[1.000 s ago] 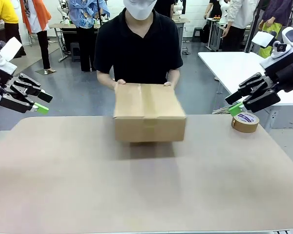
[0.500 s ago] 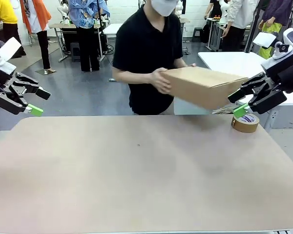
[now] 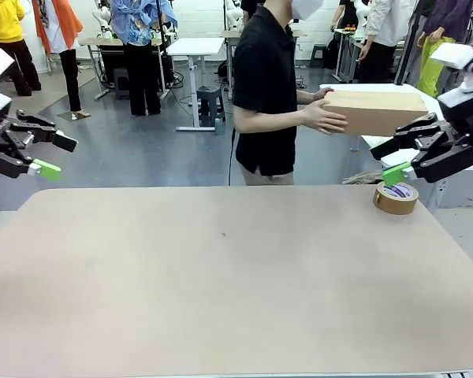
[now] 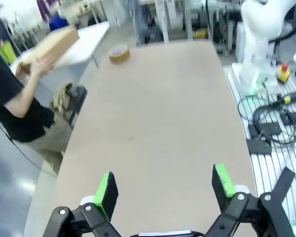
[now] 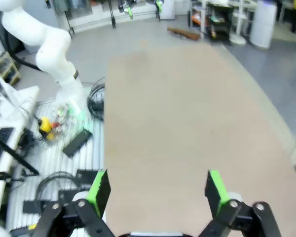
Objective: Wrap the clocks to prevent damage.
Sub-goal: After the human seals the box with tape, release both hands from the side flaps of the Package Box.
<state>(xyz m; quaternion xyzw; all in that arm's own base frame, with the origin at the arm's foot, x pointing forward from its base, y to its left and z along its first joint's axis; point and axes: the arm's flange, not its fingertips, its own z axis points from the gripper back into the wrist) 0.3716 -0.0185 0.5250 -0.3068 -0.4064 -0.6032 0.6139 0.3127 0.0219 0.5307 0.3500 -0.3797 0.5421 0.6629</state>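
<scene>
Both pincers — left (image 3: 54, 154), right (image 3: 394, 159) — gape wide, holding nothing; person's hands (image 3: 325, 116) carry a box (image 3: 378, 111) — tape roll (image 3: 396, 198) on tabletop (image 3: 221, 283).

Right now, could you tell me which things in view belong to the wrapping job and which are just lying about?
Belonging to the job:
- cardboard box, held in the person's hands beside the table
- roll of brown tape at the table's far right

Just lying about:
- white side table behind the box
- stool farther back
</scene>
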